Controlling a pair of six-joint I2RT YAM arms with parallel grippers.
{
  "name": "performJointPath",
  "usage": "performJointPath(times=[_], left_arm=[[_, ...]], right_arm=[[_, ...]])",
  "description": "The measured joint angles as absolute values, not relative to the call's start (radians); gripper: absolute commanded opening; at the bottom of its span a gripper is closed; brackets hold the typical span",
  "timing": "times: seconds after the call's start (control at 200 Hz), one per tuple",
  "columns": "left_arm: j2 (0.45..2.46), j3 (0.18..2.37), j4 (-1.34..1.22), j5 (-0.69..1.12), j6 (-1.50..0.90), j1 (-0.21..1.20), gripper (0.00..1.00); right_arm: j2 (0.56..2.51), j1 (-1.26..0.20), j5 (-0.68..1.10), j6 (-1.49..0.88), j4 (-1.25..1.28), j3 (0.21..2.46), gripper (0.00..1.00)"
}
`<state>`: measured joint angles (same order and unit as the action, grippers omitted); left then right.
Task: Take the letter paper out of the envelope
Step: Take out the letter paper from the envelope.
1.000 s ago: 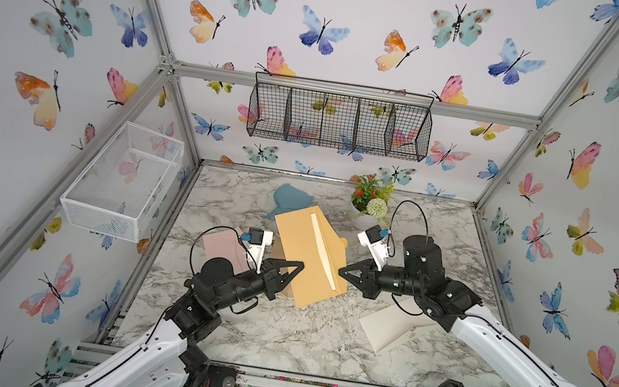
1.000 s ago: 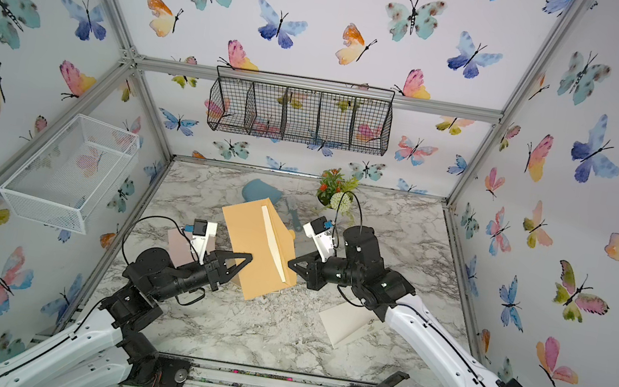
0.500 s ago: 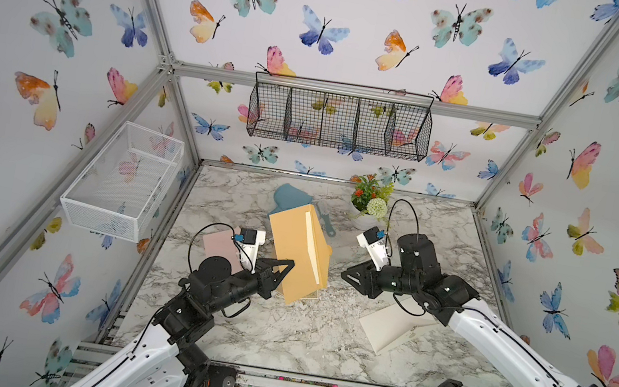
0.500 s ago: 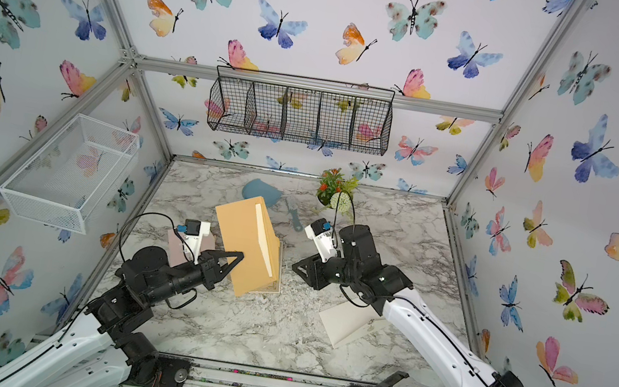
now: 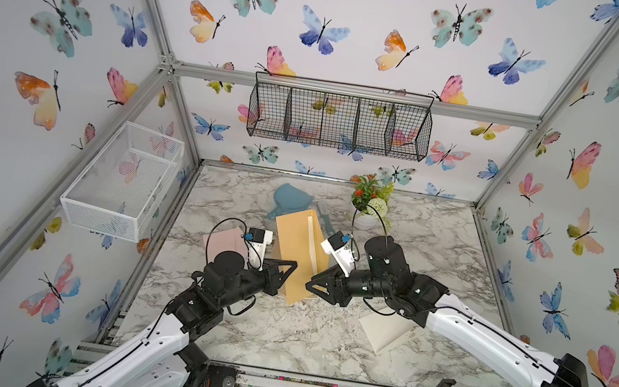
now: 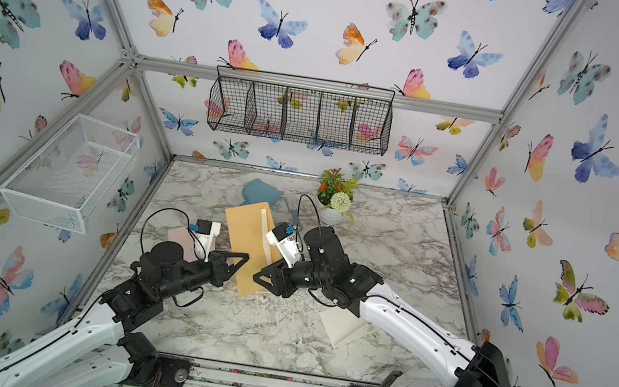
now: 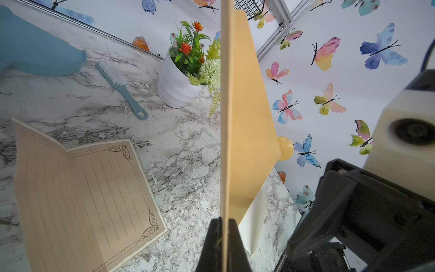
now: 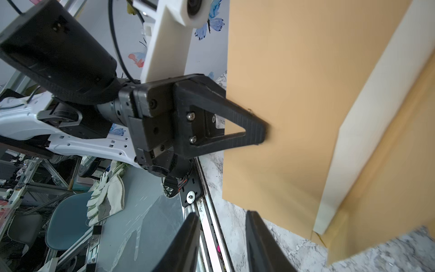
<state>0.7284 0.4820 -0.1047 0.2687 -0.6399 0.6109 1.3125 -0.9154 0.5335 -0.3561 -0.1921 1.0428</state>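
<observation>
A tan envelope stands on edge above the table, clamped at its lower left edge by my shut left gripper. The left wrist view shows the fingers pinching that thin edge. A white strip runs along the envelope by its flap. My right gripper is open just right of the envelope's lower corner, holding nothing. A lined letter paper with ornate corners lies flat to the left. A folded cream sheet lies under my right arm. Whether paper is inside the envelope is hidden.
A potted plant, a blue dustpan and a small brush sit behind the envelope. A white wire basket hangs on the left wall and a black one on the back wall.
The envelope has swung from lying slanted to standing more upright, carried by the left gripper. The right gripper, shut at the envelope's right edge a second ago, has opened.
</observation>
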Motion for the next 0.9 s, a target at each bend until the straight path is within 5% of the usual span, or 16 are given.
performJointPath(times=[0.491, 0.686, 0.896], left_arm=[[0.695, 0.482, -0.134, 0.342, -0.620, 0.673, 0.00], [0.656, 0.482, -0.115, 0.358, -0.609, 0.678, 0.00], [0.656, 0.482, -0.114, 0.389, -0.609, 0.678, 0.00]], right_arm=[[1.394, -0.833, 0.365, -0.309, -0.252, 1.150, 0.34], [1.365, -0.672, 0.407, -0.311, -0.233, 1.101, 0.32], [1.365, -0.660, 0.573, -0.310, -0.140, 1.033, 0.31]])
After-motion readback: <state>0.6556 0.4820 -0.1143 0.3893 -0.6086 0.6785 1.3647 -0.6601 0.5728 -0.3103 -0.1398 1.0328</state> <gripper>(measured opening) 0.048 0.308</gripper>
